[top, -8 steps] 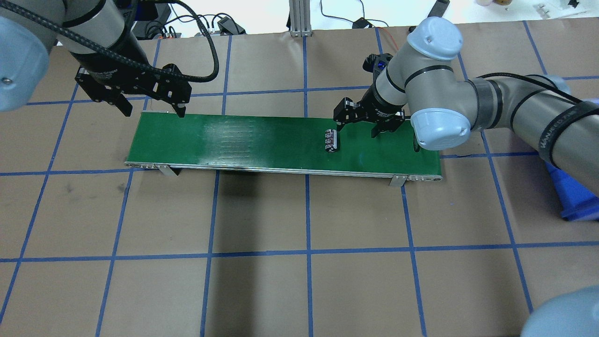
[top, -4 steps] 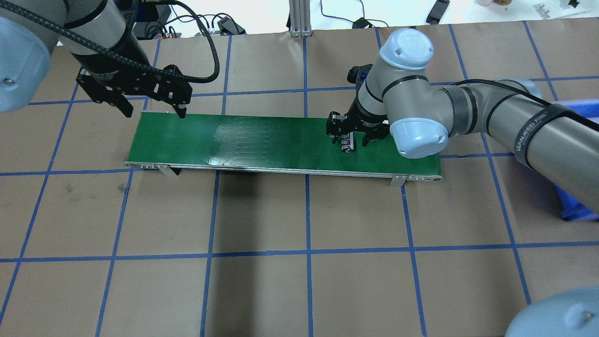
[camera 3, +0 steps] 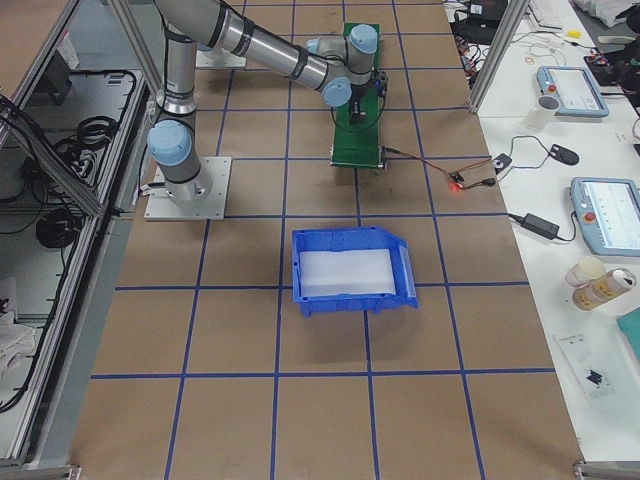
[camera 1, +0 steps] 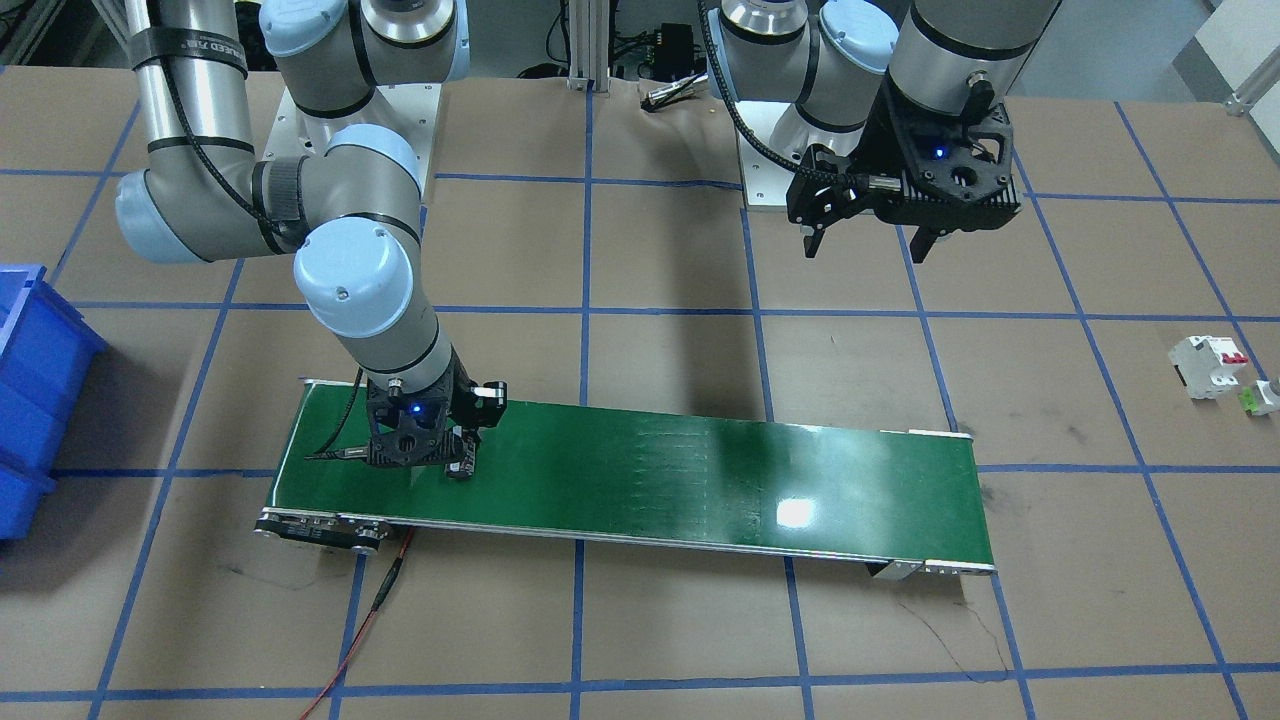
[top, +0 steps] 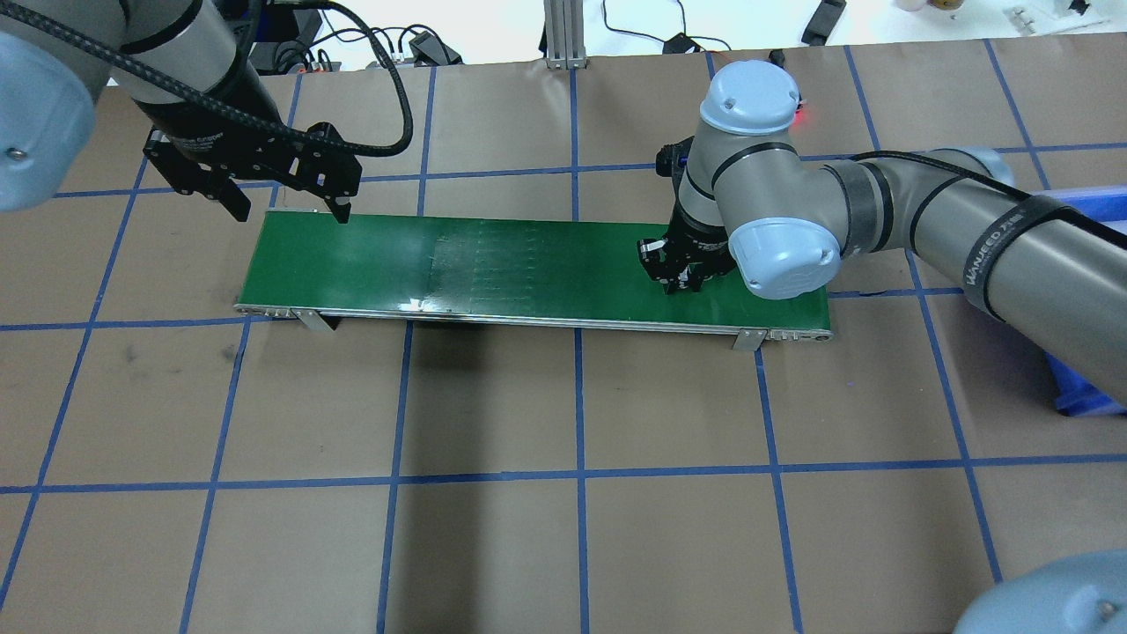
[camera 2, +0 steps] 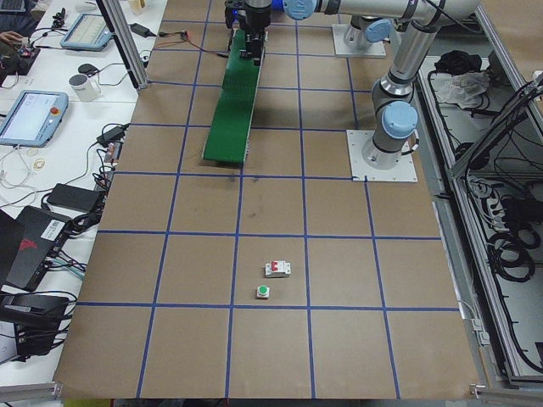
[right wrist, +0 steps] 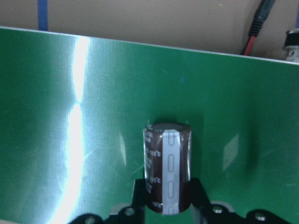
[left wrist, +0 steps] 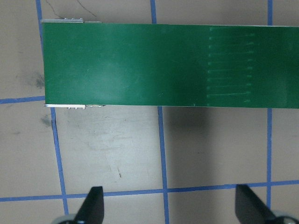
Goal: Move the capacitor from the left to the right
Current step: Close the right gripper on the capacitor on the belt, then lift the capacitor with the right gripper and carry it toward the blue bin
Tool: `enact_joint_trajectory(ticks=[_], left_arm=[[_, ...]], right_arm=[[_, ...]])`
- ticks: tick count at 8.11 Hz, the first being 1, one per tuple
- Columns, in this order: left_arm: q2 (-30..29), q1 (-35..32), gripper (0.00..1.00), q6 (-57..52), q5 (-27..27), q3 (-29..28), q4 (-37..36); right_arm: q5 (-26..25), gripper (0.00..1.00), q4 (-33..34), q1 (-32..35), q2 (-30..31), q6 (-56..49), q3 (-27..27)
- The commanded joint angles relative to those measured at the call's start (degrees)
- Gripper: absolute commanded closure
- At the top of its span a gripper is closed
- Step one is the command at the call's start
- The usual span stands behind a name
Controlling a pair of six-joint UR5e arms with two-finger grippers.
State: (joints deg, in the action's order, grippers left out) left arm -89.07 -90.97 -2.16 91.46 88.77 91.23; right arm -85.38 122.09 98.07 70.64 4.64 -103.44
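The capacitor, a dark brown can with a pale stripe, lies on its side on the green conveyor belt near its right end. My right gripper is down over it and closing on it. The right wrist view shows the fingers at both its sides. In the front-facing view the capacitor peeks out beside the right gripper. My left gripper is open and empty, hovering above the table. It also shows in the front-facing view, and in the left wrist view above the brown table.
A blue bin sits on the robot's right side, beyond the belt's end. A white breaker and a small green-and-white part lie far off on the robot's left side. A red cable runs from the belt's right end.
The capacitor rode rightward along the belt. My right gripper followed it, came down around it and is closing on it. The left arm has not moved.
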Motion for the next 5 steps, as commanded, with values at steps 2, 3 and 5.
enact_joint_trajectory(ticks=[2,3,5], left_arm=[[-0.06,0.00,0.00,0.05,0.03,0.00,-0.09],[-0.06,0.00,0.00,0.13,-0.05,0.00,-0.09],[-0.14,0.00,0.00,0.05,-0.05,0.00,-0.09]], right_arm=[[-6.10,1.00,-6.48,-1.38,1.94,-2.88,6.02],[-6.20,1.00,-9.91,-4.00,4.13,-3.23,8.15],[-6.46,1.00,-13.79,-13.03,7.74,-16.33,8.17]])
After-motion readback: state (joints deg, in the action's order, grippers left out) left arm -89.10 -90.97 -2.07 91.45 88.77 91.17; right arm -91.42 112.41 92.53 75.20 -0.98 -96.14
